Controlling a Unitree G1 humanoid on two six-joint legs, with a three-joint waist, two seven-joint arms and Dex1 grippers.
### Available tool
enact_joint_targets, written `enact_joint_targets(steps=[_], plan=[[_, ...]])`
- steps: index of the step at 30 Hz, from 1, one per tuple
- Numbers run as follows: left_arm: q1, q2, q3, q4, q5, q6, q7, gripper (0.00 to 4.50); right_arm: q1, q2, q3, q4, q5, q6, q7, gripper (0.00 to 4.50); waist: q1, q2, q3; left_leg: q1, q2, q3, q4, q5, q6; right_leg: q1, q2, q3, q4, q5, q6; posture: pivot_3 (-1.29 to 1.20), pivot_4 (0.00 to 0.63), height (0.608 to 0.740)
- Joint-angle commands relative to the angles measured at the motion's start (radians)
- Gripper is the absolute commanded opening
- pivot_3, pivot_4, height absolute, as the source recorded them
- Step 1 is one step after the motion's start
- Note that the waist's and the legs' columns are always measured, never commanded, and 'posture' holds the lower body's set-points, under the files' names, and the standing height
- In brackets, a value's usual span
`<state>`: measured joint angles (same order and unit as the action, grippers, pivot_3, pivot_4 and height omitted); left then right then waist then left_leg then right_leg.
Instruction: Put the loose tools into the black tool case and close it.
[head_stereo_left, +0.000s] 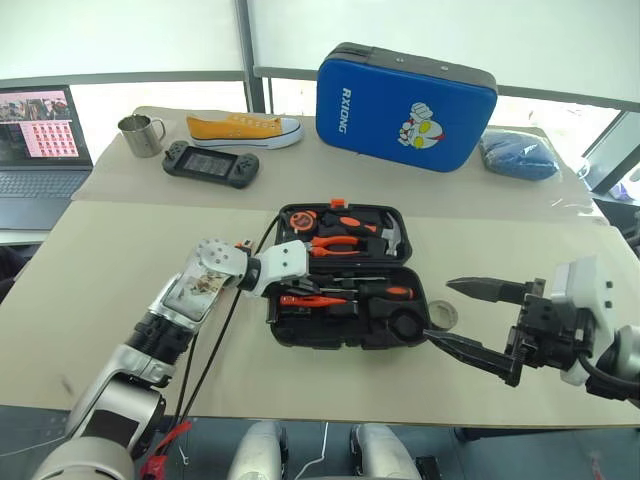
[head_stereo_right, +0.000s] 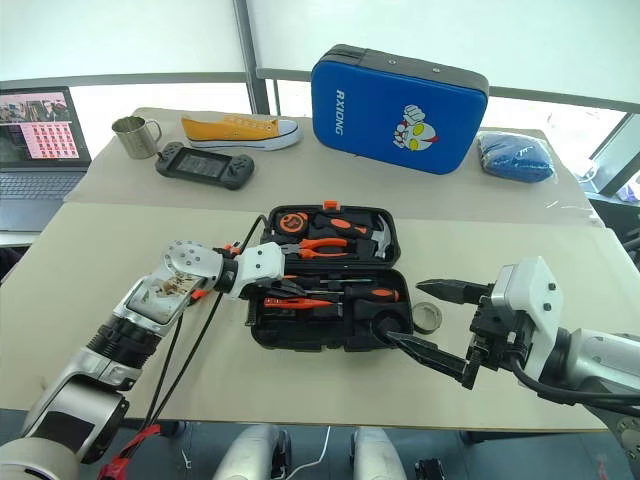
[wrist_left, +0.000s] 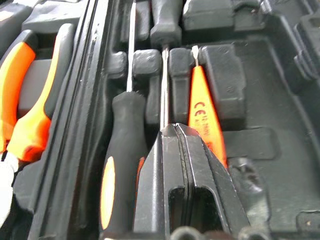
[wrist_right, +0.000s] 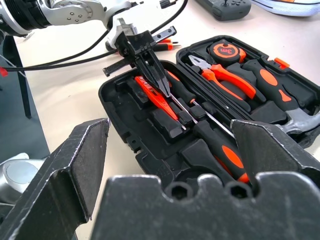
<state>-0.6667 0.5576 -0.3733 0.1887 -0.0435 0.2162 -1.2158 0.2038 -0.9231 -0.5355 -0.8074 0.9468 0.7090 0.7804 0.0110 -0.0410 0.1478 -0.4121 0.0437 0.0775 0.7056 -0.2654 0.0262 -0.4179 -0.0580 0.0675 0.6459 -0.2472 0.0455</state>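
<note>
Left wrist view: left tool closed, angled down into black tool case.

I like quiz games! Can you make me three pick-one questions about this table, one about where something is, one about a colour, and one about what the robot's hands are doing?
1. Where is the yellow shoe?
A. inside the black tool case
B. at the far side of the table, between the metal mug and the blue case
C. on the laptop

2. What colour is the big case with the cartoon on it?
A. blue
B. green
C. red

3. How is the right hand?
A. shut on a hammer
B. shut with nothing in it
C. open, holding nothing

Answers:
1 B, it lies between the metal mug and the blue case.
2 A, its cover is bright blue.
3 C, its two black fingers stand wide apart beside the black tool case.
</note>
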Motion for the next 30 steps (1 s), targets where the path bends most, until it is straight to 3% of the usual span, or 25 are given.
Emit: enact_joint_targets(steps=[1,11,18,30], plan=[[0.035,0.028,-0.004,-0.019,-0.001,0.035,-0.032,0.04,-0.028,-0.007,0.008,0.009,0.005,-0.012,-0.004,4.5,-0.001,0.0,0.0,0.0,0.0,0.0,0.0,0.0,0.0,0.0,0.0,0.0,0.0,0.0,0.0,0.0,0.15,0.74],[0.109,0.11,0.227,-0.31,-0.223,0.256,0.004,0.04,-0.227,0.002,0.211,0.158,-0.072,-0.042,0.049,4.5,-0.008,0.0,0.0,-0.003,0.001,0.0,0.0,0.0,0.0,-0.003,0.0,0.0,0.0,0.0,0.0,0.0,0.15,0.74],[0.138,0.087,0.159,-0.333,-0.178,0.256,0.055,0.04,-0.305,0.009,0.265,0.199,-0.092,-0.04,0.076,4.5,-0.001,0.001,0.0,-0.003,0.0,0.001,0.0,0.0,0.0,-0.003,0.0,0.0,0.0,0.0,0.0,0.0,0.15,0.74],[0.134,0.057,0.067,-0.188,-0.069,0.125,0.081,0.04,-0.257,0.003,0.215,0.158,-0.077,-0.02,0.071,4.5,0.001,0.001,0.0,-0.003,0.0,0.001,0.0,0.0,0.0,-0.003,0.0,0.0,0.0,0.0,0.0,0.0,0.15,0.74]])
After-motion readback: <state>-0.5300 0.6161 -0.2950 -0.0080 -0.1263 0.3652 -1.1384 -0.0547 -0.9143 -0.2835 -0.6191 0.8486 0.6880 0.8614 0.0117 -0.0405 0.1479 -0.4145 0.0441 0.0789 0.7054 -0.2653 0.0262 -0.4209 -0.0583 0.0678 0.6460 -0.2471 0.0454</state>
